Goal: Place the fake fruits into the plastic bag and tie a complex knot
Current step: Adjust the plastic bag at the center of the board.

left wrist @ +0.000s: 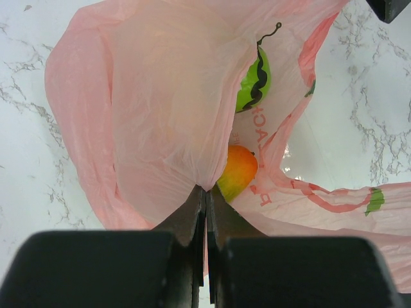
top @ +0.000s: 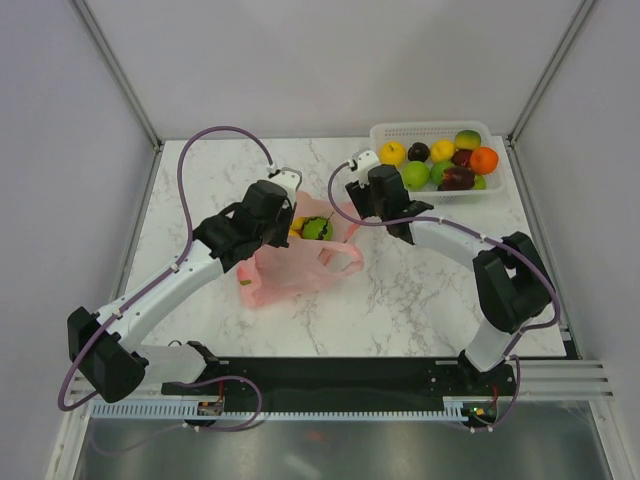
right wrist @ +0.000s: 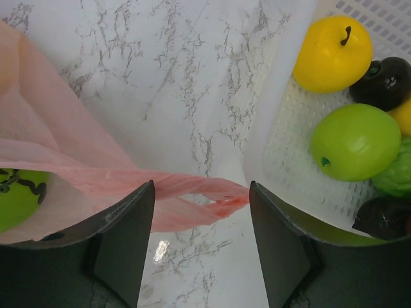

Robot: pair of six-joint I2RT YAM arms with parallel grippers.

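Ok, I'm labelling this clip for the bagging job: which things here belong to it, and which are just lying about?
Part of the job:
pink bag, pinched shut in the left hand
green fruit and yellow-orange fruit inside it
loose fruits not yet bagged
right hand, open, beside the bag

Just there:
white basket holding the loose fruits
table
purple cable

- plastic bag (left wrist: 160, 115): v. thin crinkly film, translucent pink
- fake fruits (right wrist: 355, 141): smooth glossy plastic
- basket (right wrist: 289, 160): white lattice plastic, matt
- table (right wrist: 192, 77): marble-look, smooth w/ slight sheen
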